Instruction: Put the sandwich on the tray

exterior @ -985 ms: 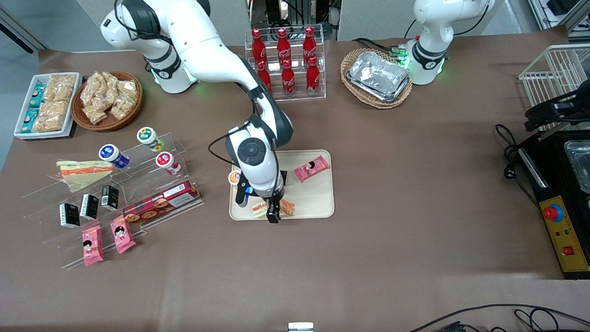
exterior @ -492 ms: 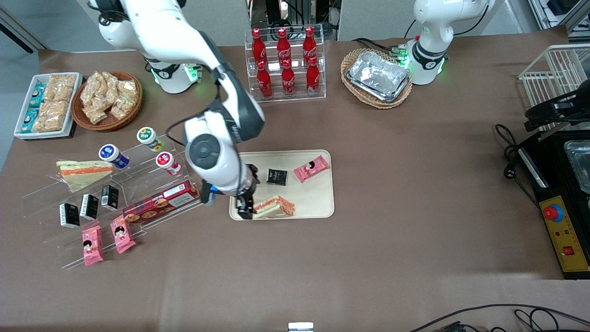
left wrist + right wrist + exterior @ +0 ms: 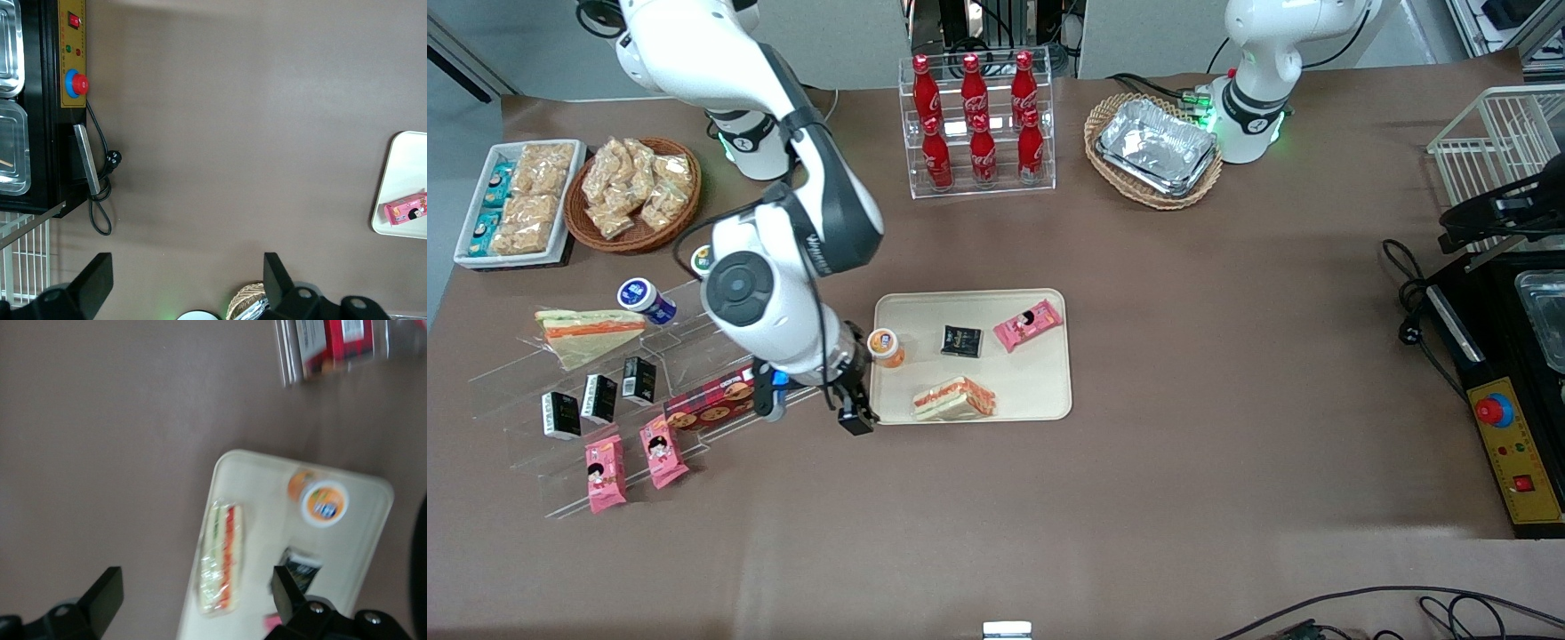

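Note:
A wrapped sandwich (image 3: pixel 953 399) lies on the cream tray (image 3: pixel 1040 396), near the tray edge closest to the front camera; it also shows in the right wrist view (image 3: pixel 221 557) on the tray (image 3: pixel 253 475). My right gripper (image 3: pixel 852 411) (image 3: pixel 193 597) is open and empty, above the table just off the tray corner, apart from the sandwich. A second sandwich (image 3: pixel 587 333) rests on the clear display stand at the end away from the tray.
On the tray are an orange-lidded cup (image 3: pixel 886 347), a black packet (image 3: pixel 961 341) and a pink snack pack (image 3: pixel 1029 324). The acrylic stand (image 3: pixel 720 360) holds a biscuit box (image 3: pixel 720 398), cups and packets. Cola bottles (image 3: pixel 978 124) and a foil-tray basket (image 3: pixel 1154 149) stand farther back.
My gripper let go of the sandwich, which stays on the tray. It rose and moved off the tray toward the display stand, uncovering the cup and the black packet.

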Tool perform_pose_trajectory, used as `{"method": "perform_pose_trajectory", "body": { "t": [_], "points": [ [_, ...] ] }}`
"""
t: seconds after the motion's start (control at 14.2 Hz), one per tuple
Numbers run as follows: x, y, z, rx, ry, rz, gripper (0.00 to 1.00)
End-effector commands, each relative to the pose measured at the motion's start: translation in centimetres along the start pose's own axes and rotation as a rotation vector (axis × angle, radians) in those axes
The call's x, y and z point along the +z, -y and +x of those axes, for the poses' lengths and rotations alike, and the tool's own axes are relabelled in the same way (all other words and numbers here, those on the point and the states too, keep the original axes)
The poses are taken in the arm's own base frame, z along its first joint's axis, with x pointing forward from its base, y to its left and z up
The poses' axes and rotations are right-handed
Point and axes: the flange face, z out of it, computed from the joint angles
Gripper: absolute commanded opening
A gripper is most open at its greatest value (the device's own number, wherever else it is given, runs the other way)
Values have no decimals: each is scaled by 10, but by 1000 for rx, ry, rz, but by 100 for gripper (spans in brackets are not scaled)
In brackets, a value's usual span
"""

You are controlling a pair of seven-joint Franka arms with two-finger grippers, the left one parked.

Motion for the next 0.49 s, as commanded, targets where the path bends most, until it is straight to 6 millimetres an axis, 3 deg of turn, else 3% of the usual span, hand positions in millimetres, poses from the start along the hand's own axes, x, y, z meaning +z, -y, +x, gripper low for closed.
{"method": "perform_pose_trajectory", "body": {
  "t": [0.0,0.28,0.42],
  "points": [
    [-29,-17,44,-401,40,-110,100],
    [-87,-32,134,-560,109,-113,100],
    [-107,-40,179,-735,134,-91,100]
  ]
}}
